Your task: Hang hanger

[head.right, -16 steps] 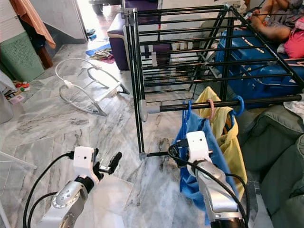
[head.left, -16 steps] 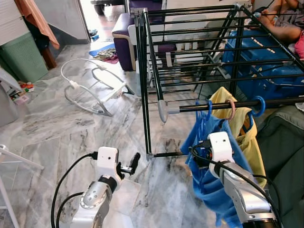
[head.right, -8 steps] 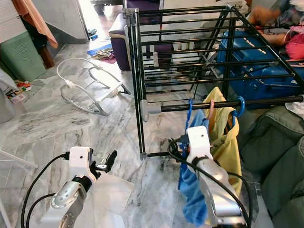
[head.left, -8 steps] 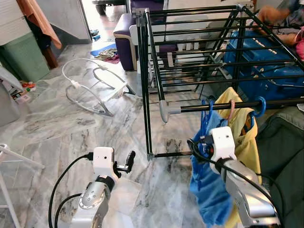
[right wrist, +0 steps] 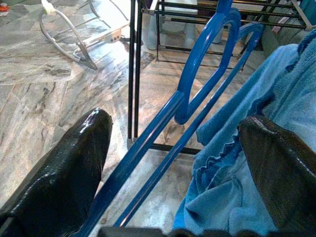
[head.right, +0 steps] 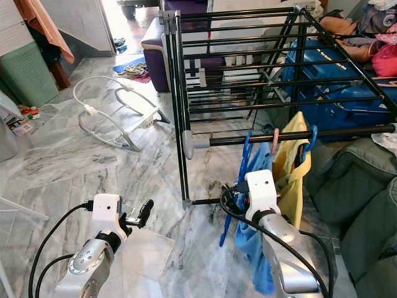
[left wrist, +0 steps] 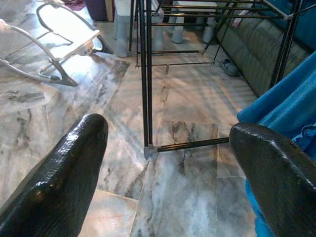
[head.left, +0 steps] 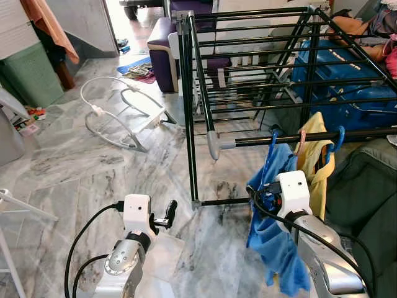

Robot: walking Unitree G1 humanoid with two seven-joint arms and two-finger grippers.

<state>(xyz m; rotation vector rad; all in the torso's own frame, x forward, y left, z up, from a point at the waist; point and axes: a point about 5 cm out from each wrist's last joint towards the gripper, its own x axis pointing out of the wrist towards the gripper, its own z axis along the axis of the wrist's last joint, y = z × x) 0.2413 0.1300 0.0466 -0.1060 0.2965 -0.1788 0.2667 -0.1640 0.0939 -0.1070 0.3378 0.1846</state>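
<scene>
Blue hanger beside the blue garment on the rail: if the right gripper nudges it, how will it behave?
The blue hanger probably swings freely: it hangs by its hook on the black rail. Its frame looks rigid. The blue garment drapes in folds, so likely floppy and apt to sway. The right gripper is open around the hanger.

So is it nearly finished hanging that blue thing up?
Nearly, it seems. Done: the bare blue hanger looks hooked over the black rail, beside a blue and a yellow garment. In hand: the right hand sits open around the hanger's bar. Left: drawing that hand away. The left hand hangs open, idle.
</scene>
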